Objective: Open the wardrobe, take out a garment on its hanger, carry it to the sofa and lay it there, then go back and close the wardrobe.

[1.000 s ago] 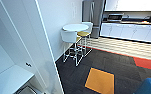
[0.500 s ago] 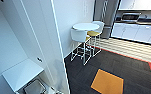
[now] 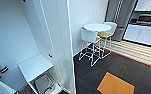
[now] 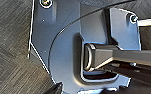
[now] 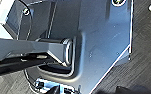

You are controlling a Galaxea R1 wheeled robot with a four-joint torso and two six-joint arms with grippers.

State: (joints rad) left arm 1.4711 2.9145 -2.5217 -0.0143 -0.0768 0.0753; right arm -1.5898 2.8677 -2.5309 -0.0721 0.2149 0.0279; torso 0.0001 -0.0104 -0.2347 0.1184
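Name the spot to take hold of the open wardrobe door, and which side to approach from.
Likely the free vertical edge of the door, the tall white panel standing edge-on beside the low shelf. No handle can be made out, and that long thin edge is exposed. Bring the tool in from the carpet side, facing the wardrobe.

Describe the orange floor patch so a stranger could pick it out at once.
Start at the tall white wardrobe standing open on the left, then move right past the small round white table with its high wire-legged stools. On the dark grey carpet in front of them lies one bright orange square carpet tile, a coloured patch among dark tiles.
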